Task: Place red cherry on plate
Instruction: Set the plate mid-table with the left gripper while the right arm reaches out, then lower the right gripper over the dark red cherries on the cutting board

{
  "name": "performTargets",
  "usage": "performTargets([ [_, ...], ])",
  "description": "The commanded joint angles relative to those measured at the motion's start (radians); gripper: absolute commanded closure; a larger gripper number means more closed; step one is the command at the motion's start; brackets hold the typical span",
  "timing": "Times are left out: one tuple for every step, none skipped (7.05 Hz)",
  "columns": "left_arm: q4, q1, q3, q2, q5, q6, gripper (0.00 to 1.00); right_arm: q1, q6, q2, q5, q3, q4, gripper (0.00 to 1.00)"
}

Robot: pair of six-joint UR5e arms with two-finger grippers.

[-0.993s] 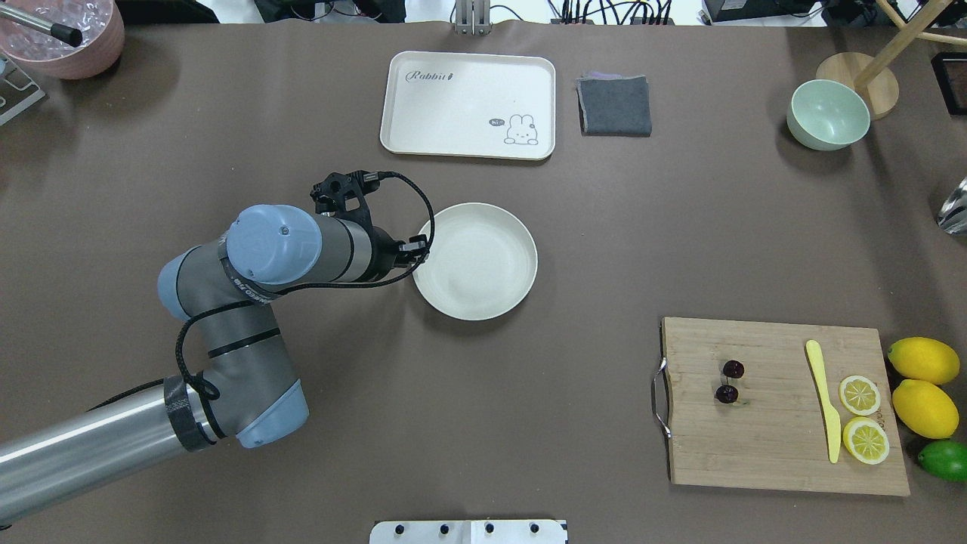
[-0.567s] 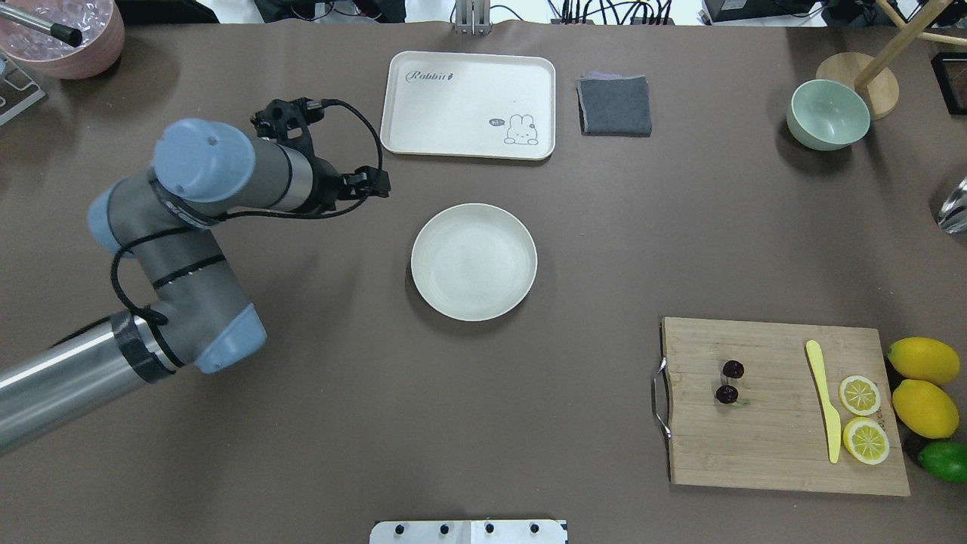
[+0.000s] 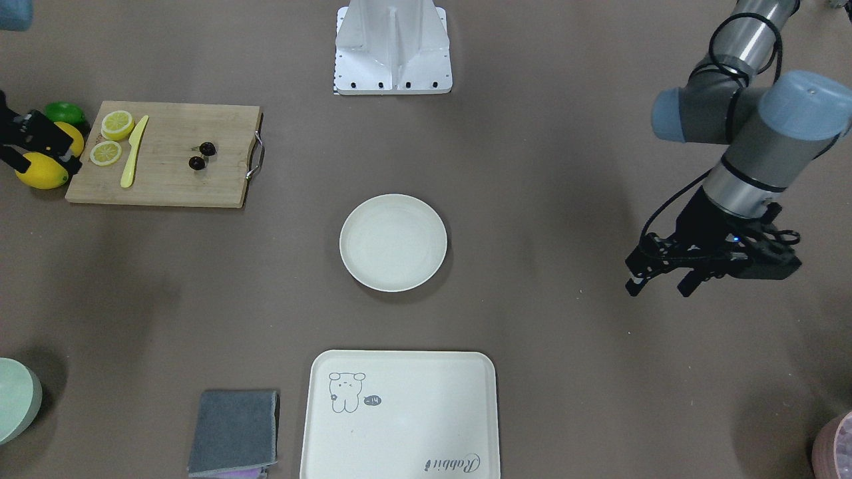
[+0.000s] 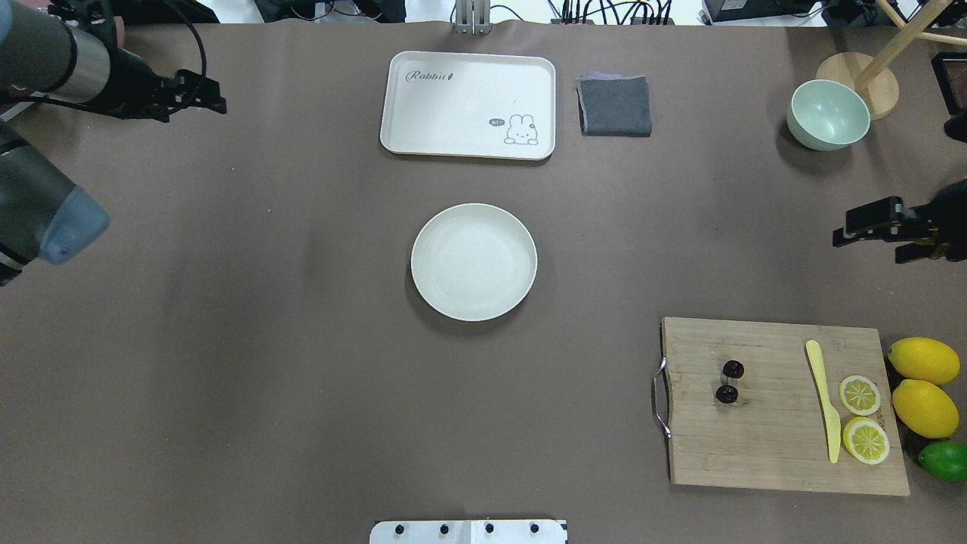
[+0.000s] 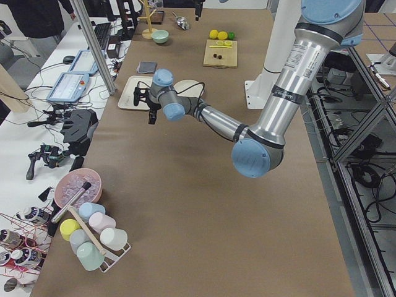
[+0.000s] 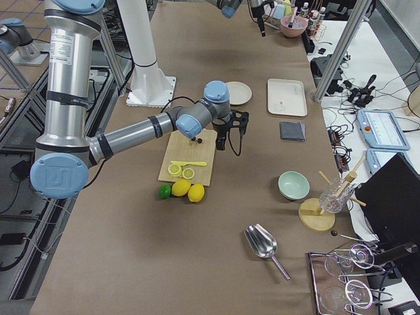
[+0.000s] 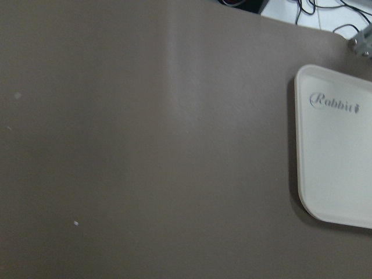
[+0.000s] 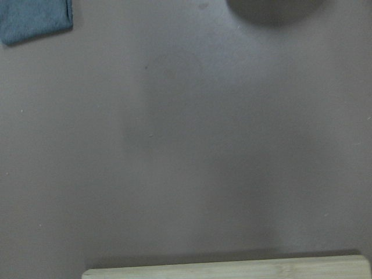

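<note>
The red cherry is a pair of small dark fruits lying on the left part of the wooden cutting board, also visible from the front. The plate, round and cream-white, sits empty at the table's middle. My right gripper hovers open at the right edge, behind the board and apart from the cherry. Far out at the back left corner, my left gripper is open and holds nothing.
A rabbit tray and a folded grey cloth lie behind the plate. A pale green bowl stands back right. On the board are a yellow knife and lemon slices; whole lemons and a lime lie beside it.
My left arm has swung away from the plate's left rim to the back left corner. My right gripper has come into view at the right edge.
</note>
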Motion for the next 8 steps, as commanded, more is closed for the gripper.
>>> performTargets([
  [-0.002,-0.054,-0.008,0.033,-0.015,0.108,0.02,-0.250,0.247,-0.011,-0.188,0.006,0.112,0.00],
  [-0.002,-0.053,-0.003,0.034,-0.009,0.109,0.02,-0.318,0.266,-0.023,-0.227,0.009,0.127,0.00],
  [-0.020,-0.051,-0.003,0.071,-0.002,0.112,0.02,-0.367,0.295,-0.025,-0.247,0.009,0.128,0.00],
  [-0.075,-0.052,-0.003,0.092,-0.002,0.113,0.02,-0.396,0.295,-0.043,-0.250,0.009,0.128,0.00],
  [-0.082,-0.053,-0.003,0.097,-0.002,0.111,0.02,-0.416,0.295,-0.051,-0.252,0.002,0.128,0.00],
  [-0.082,-0.053,-0.008,0.099,0.000,0.111,0.02,-0.433,0.294,-0.043,-0.253,-0.014,0.128,0.00],
  [-0.080,-0.051,-0.002,0.097,0.000,0.112,0.02,-0.458,0.295,-0.030,-0.279,-0.030,0.128,0.01],
  [-0.082,-0.052,-0.006,0.097,-0.002,0.111,0.02,-0.466,0.295,-0.022,-0.296,-0.037,0.128,0.03],
])
